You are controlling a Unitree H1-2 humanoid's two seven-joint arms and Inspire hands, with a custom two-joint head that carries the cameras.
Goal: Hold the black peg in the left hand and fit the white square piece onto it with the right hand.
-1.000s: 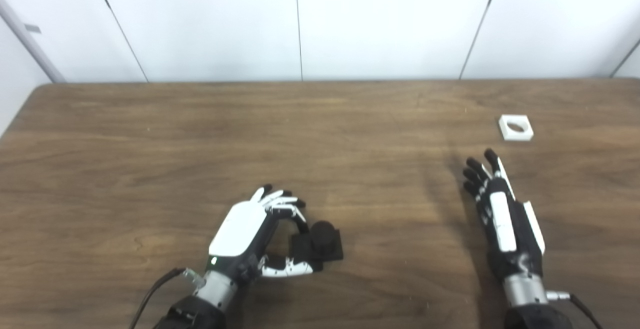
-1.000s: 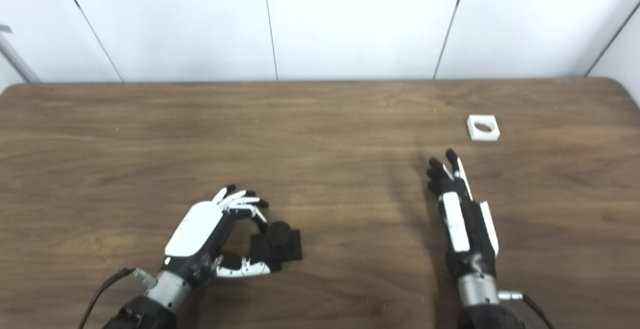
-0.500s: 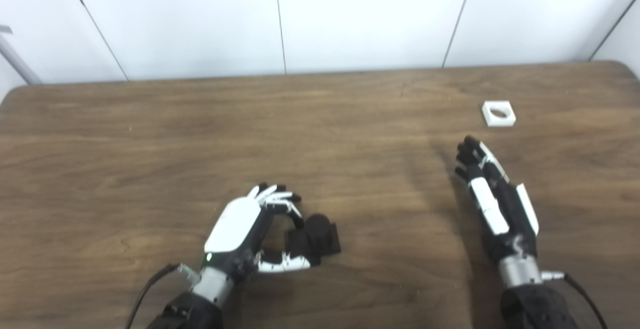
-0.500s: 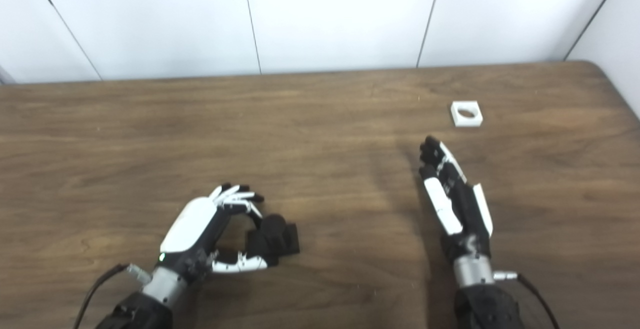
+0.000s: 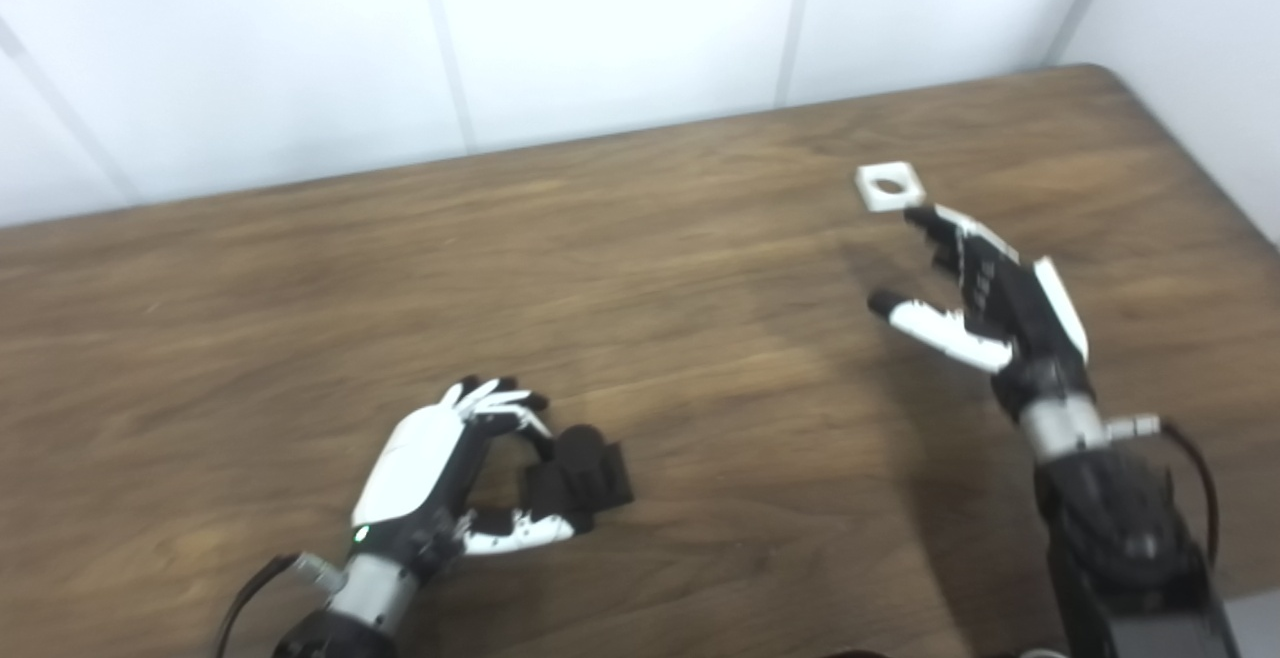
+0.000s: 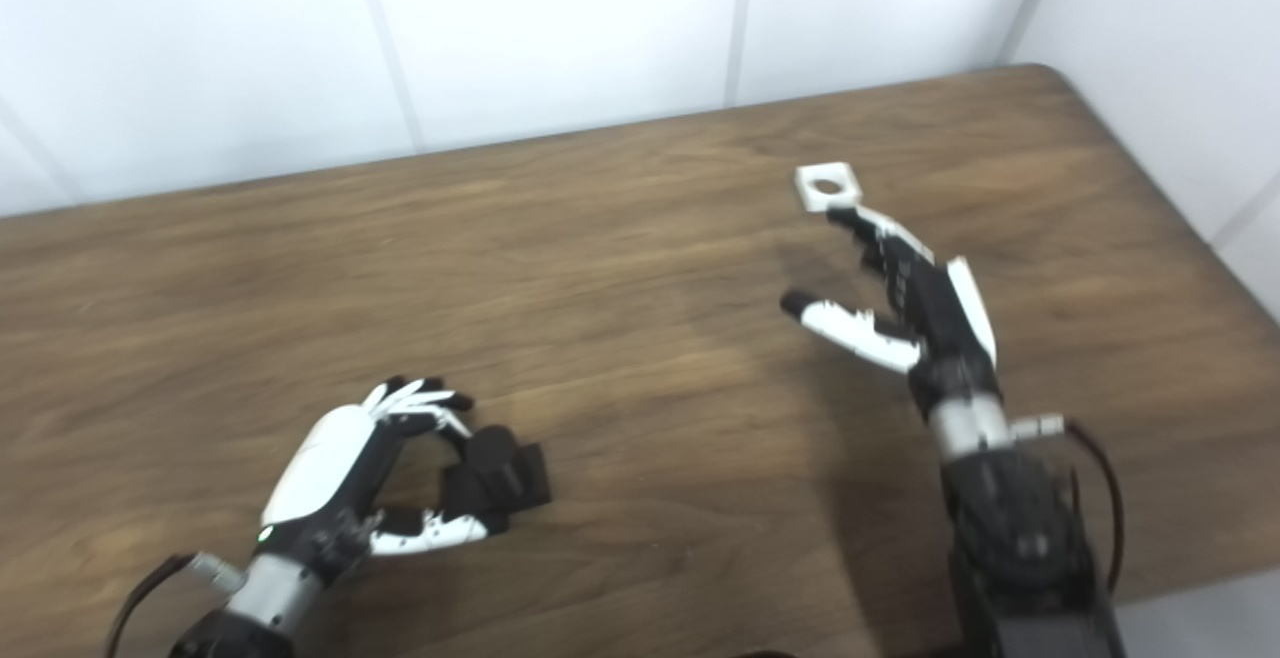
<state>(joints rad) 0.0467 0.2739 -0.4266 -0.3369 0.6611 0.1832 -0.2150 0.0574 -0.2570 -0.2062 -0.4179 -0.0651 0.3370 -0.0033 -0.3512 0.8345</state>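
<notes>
The black peg (image 5: 583, 473), a short cylinder on a square black base, rests on the wooden table (image 5: 640, 268) near its front left. My left hand (image 5: 440, 463) curls round it: the thumb lies along the base's near edge and a fingertip touches its far side. The white square piece (image 5: 889, 185) with a round hole lies flat at the far right. Held above the table, my right hand (image 5: 985, 288) is open, thumb spread to the left, its fingertips just short of the piece's near edge.
The table's right edge (image 5: 1200, 188) and rounded far right corner lie close beyond the white piece. White wall panels (image 5: 600, 28) stand behind the far edge. A cable (image 5: 1190, 458) loops off my right wrist.
The camera has swung to the right. My right hand has reached forward, up to the white piece, and its thumb has spread out. The left hand has stayed at the peg.
</notes>
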